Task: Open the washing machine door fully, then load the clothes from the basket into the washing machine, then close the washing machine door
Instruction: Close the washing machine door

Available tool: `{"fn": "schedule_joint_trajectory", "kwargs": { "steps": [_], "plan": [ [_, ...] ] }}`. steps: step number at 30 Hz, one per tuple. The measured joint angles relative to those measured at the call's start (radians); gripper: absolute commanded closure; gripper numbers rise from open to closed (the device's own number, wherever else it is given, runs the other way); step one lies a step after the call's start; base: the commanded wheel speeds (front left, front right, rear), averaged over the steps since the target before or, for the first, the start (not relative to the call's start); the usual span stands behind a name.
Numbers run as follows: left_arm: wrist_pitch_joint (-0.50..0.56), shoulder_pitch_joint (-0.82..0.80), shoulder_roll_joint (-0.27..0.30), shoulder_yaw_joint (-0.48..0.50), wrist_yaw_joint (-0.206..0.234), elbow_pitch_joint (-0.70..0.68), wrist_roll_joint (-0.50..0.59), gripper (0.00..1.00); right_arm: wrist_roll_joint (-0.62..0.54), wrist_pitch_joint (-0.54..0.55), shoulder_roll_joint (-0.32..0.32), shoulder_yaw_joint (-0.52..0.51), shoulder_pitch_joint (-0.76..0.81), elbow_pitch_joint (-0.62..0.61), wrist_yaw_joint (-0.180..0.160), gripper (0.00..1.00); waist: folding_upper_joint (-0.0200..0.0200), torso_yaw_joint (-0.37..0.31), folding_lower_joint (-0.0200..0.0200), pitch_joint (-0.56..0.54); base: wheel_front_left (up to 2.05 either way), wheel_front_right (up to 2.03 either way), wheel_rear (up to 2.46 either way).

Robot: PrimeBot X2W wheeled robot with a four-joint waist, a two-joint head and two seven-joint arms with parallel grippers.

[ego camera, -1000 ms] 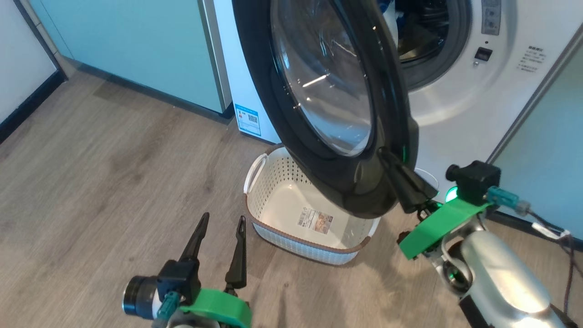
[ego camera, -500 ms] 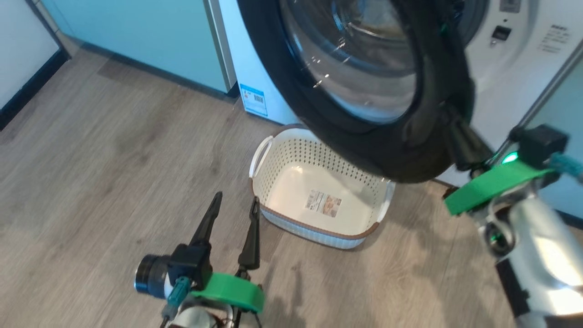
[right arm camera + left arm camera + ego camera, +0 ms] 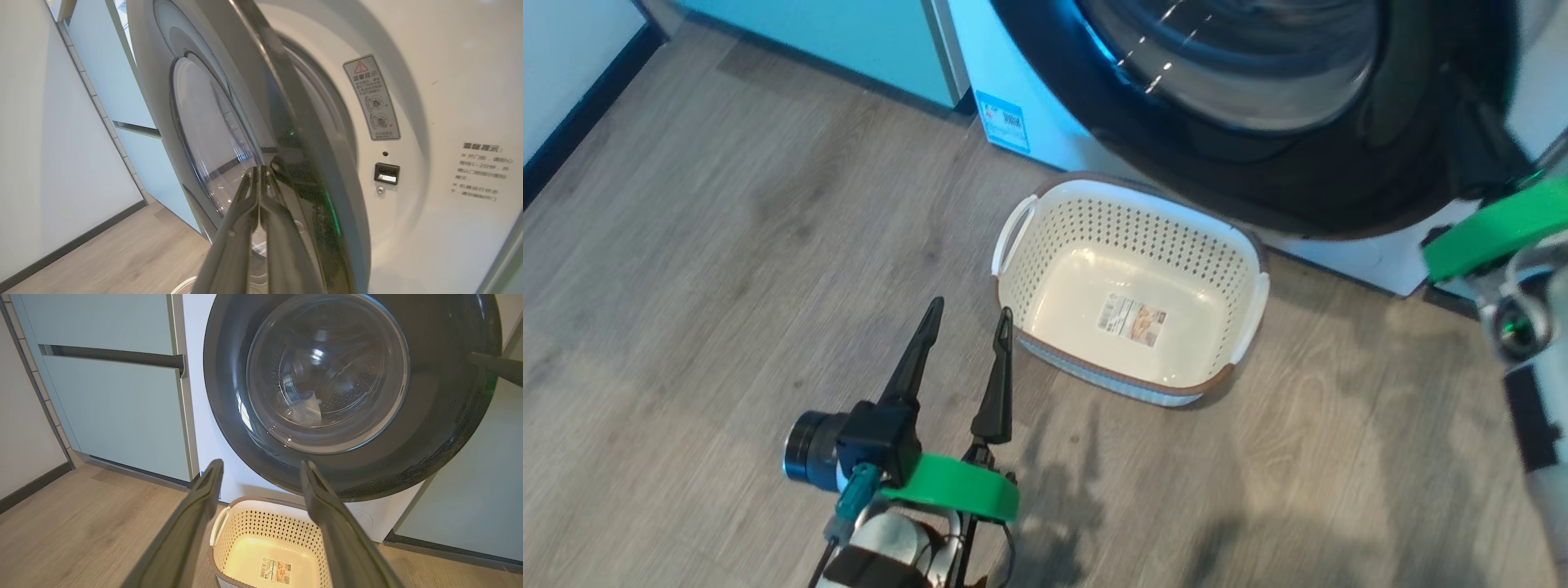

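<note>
The washing machine door [image 3: 347,473], a glossy black ring around clear glass, stands partly open on the white washing machine [image 3: 433,228], with a wide gap left. My right gripper [image 3: 259,169] is shut, its tips resting on the door's outer face [image 3: 286,134]; in the head view the right gripper [image 3: 1470,114] lies by the door's right rim [image 3: 1258,196]. Behind the glass, pale clothes [image 3: 304,410] lie in the steel drum. The cream basket [image 3: 1225,245] stands on the floor below the door, holding nothing but its label [image 3: 1131,320]. My left gripper [image 3: 972,306] is open, just left of the basket [image 3: 229,522].
Pale green cabinets [image 3: 118,408] stand left of the washer, with a dark baseboard [image 3: 572,139] along the left wall. Wood floor [image 3: 727,245] spreads to the left and front of the basket. The door latch slot [image 3: 386,173] shows on the washer front.
The door has swung closer to the machine but is still partly open, my shut right gripper moving with it. The head camera has shifted, so the basket sits higher in view. The left gripper stays open.
</note>
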Motion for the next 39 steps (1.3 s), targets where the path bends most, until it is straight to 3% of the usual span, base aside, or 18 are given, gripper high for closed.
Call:
{"fn": "schedule_joint_trajectory", "kwargs": {
  "steps": [17, 27, 39],
  "plan": [
    [0.000, -0.041, -0.021, -0.008, -0.024, 0.000, 0.019, 0.00, -0.060, -0.001, -0.091, -0.078, -0.207, 0.146, 0.000, 1.00, 0.0000, 0.062, -0.0001, 0.077, 0.00, 0.00, 0.00],
    [0.000, -0.043, -0.022, -0.022, -0.019, -0.002, 0.022, 0.00, -0.095, -0.014, -0.100, -0.114, -0.280, 0.252, 0.000, 1.00, 0.0000, 0.083, -0.0002, 0.086, 0.00, 0.00, 0.00],
    [0.000, -0.057, -0.023, -0.021, -0.014, 0.000, 0.016, 0.00, -0.079, -0.035, -0.091, -0.066, -0.291, 0.252, 0.000, 1.00, 0.0000, 0.066, -0.0001, 0.084, 0.00, 0.00, 0.00]
  ]
}}
